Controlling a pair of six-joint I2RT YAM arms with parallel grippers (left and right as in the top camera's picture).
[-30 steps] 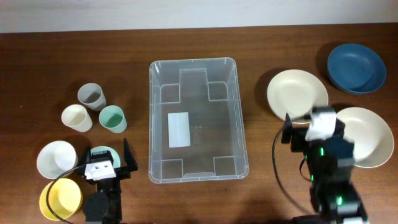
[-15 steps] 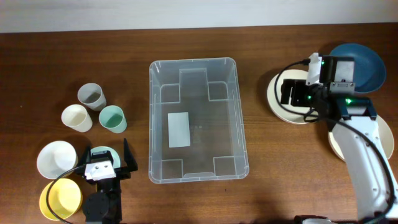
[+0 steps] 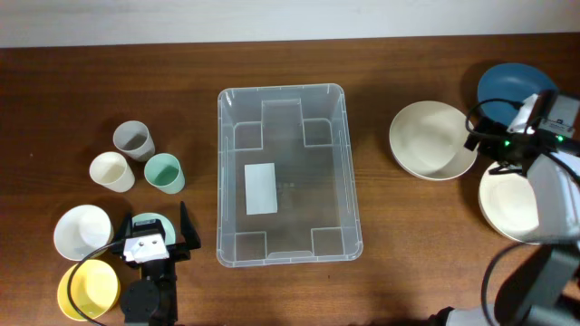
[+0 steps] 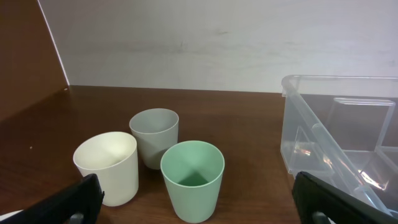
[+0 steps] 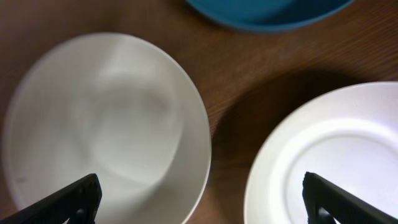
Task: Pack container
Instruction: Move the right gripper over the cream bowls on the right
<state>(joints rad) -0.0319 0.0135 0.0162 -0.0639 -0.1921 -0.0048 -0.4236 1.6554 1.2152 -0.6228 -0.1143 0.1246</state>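
The clear container [image 3: 281, 90] sits mid-table with a white label [image 3: 261, 188] on its base and nothing inside; its far left corner shows in the left wrist view [image 4: 311, 134]. My left gripper [image 3: 152, 235] rests open at the front left, over a pale green bowl [image 3: 149, 220]. Its jaws [image 4: 199, 205] face three cups and hold nothing. My right gripper [image 3: 494, 149] hangs open at the far right. It [image 5: 202, 208] is above the gap between a cream bowl [image 5: 106, 130] and a white plate [image 5: 329, 162], touching neither.
Grey [image 3: 133, 139], cream [image 3: 111, 170] and green [image 3: 164, 171] cups stand left of the container. A white bowl [image 3: 82, 231] and a yellow bowl [image 3: 88, 290] lie at the front left. On the right are the cream bowl [image 3: 432, 139], a blue bowl [image 3: 512, 91] and the white plate [image 3: 507, 204].
The right arm has swung from the front right down and out to the far right, and now hovers between the cream bowl and white plate. The left arm has not moved.
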